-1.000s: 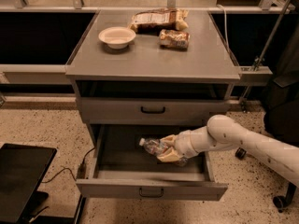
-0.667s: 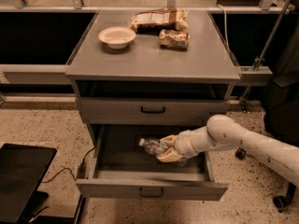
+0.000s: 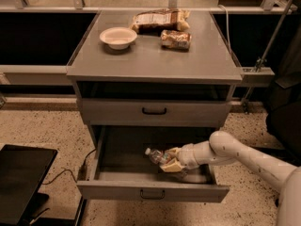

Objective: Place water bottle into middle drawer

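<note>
Gripper and water bottle are sitting slightly lower than a second ago, inside the open middle drawer. Gripper is clasping the bottle's body. Judging it light, crinkly, easily crushed; a gentle mid-body hold is suiting it.

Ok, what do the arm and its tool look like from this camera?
The arm is made of smooth, rounded, off-white tube segments with a bulbous elbow joint; no cables or markings show. The tool, in the open middle drawer, has pale tan, stubby fingers shut on the water bottle.
</note>
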Controlling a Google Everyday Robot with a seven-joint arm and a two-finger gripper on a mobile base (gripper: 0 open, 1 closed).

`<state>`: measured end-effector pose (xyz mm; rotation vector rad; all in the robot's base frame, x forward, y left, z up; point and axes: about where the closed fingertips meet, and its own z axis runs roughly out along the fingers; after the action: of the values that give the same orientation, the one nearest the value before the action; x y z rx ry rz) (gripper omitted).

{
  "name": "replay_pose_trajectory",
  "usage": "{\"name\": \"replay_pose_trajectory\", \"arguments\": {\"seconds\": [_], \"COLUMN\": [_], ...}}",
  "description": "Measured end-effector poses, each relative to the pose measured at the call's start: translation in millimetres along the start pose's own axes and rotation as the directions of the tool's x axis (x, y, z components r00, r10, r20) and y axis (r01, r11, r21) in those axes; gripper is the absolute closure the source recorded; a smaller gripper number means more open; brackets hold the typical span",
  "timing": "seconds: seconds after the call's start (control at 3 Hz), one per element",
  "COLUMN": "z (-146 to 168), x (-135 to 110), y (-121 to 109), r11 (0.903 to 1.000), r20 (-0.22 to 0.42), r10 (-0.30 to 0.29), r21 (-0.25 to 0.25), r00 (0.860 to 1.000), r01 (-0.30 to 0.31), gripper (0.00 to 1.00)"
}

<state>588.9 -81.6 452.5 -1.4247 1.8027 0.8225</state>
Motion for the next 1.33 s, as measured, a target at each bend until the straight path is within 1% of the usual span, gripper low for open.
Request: {"name": "replay_pose_trajectory", "arguments": {"seconds": [0.33,0.67,1.33], "z": [21.7,26.5,26.5], "x": [44.1,49.2,49.2], "y": [-11.6,-10.7,-10.7], "r11": [0.9978,0.9973,0.9973], "r20": [0.023,0.027,0.027], "r10": [0.064,0.073,0.073], "r21": [0.014,0.01,0.01], "r00": [0.998,0.997,0.997], "r01": [-0.064,-0.073,-0.073], "gripper": [1.0,0.81,0.35]}}
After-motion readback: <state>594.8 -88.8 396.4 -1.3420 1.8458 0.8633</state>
